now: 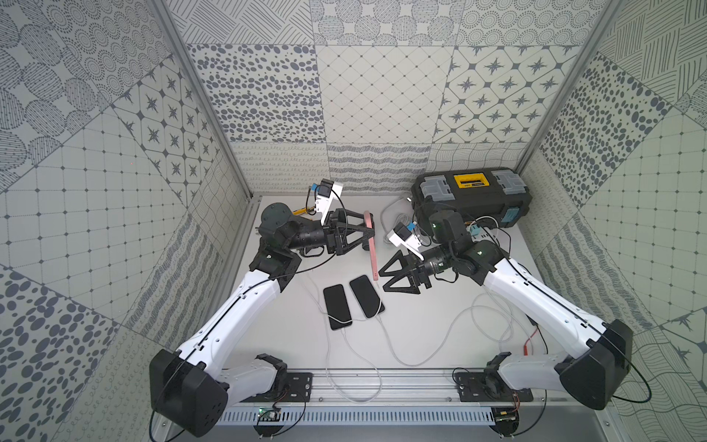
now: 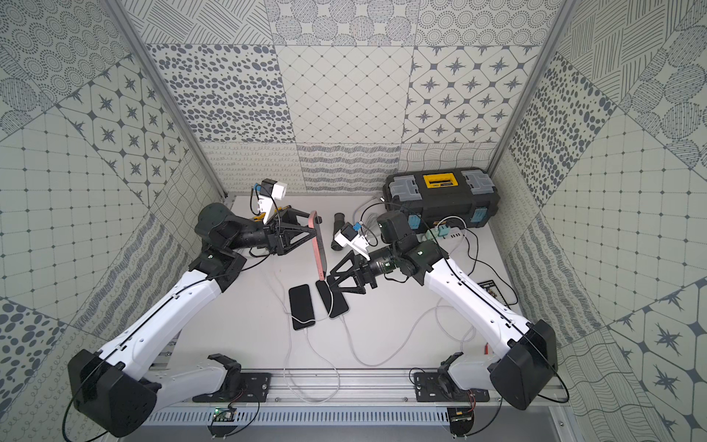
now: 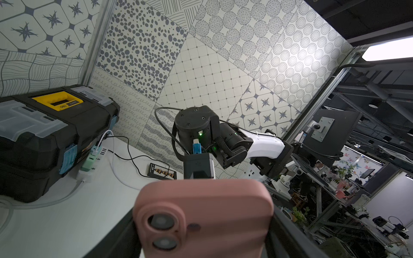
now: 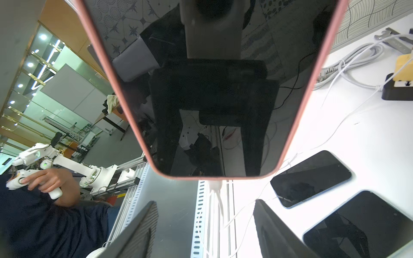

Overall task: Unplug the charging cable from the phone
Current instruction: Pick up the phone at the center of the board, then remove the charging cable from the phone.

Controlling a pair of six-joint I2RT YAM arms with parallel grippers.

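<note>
Matte wall panels (image 1: 382, 95) printed with grey dots, stars and lattice grids box in a smooth white tabletop (image 1: 421, 325). On it, a boxy black plastic toolbox (image 1: 472, 195) with a yellow handle and translucent grey lid trays sits in the far right corner. The left gripper (image 1: 368, 234), a black triangular frame, is clamped on the camera end of the pink-cased phone (image 1: 374, 255). It holds the phone on edge above the middle of the tabletop, between the two arms. The matte case, with rounded corners and two round lenses, faces the left wrist camera, and the glossy dark screen faces the right wrist camera. The right gripper (image 1: 383, 278) stands wide at the phone's lower end, its ribbed black fingers (image 4: 138, 230) apart on either side of the plug and clear of it. A slim black phone (image 1: 337, 306) and a second black phone (image 1: 366, 296) lie flat side by side just nearer the arm bases. The thin white charging cable (image 4: 215, 188) is still seated by its moulded end in the pink case's bottom edge.
</note>
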